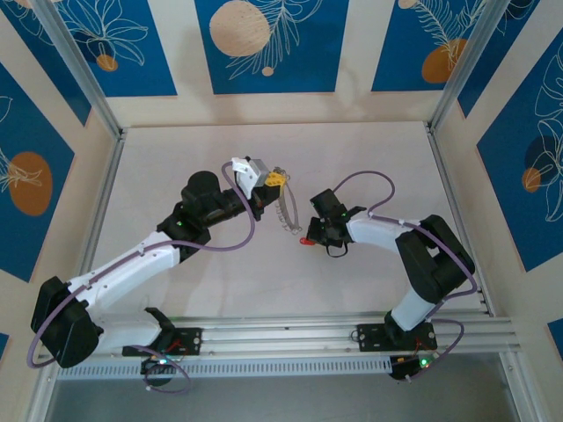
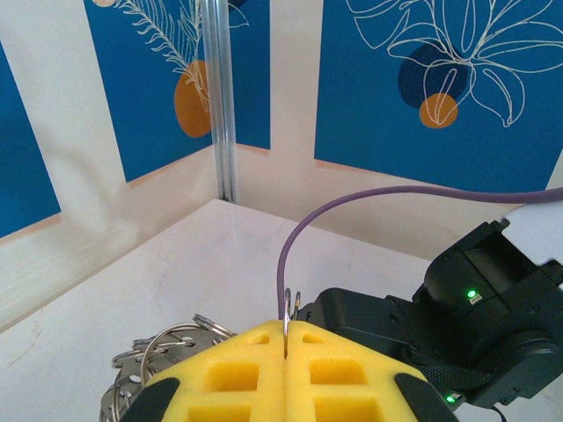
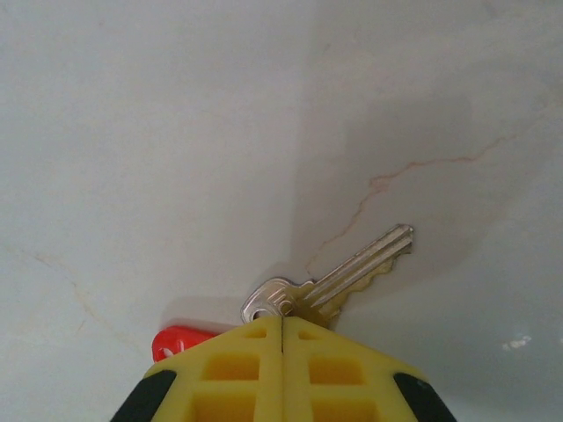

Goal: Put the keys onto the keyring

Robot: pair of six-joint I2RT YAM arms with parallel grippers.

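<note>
My left gripper (image 1: 273, 180) is held above the table, its yellow fingers (image 2: 264, 369) shut on the thin metal edge of the keyring (image 2: 288, 309). The keyring (image 1: 287, 214) hangs down from it, with several smaller rings bunched at its left (image 2: 163, 347). My right gripper (image 1: 317, 232) is low over the table, just right of the ring, and its fingers (image 3: 281, 369) are shut flush. A silver key (image 3: 339, 280) lies flat with its head tucked under those tips; I cannot tell if it is pinched. A red key piece (image 3: 180, 340) pokes out at the left finger, and also shows as the red key piece (image 1: 307, 240).
The right arm's black wrist body (image 2: 405, 330) sits close in front of the left gripper. A purple cable (image 2: 352, 211) arcs over it. The pale tabletop (image 1: 369, 158) is walled in by blue and cream panels with metal posts (image 1: 114, 132).
</note>
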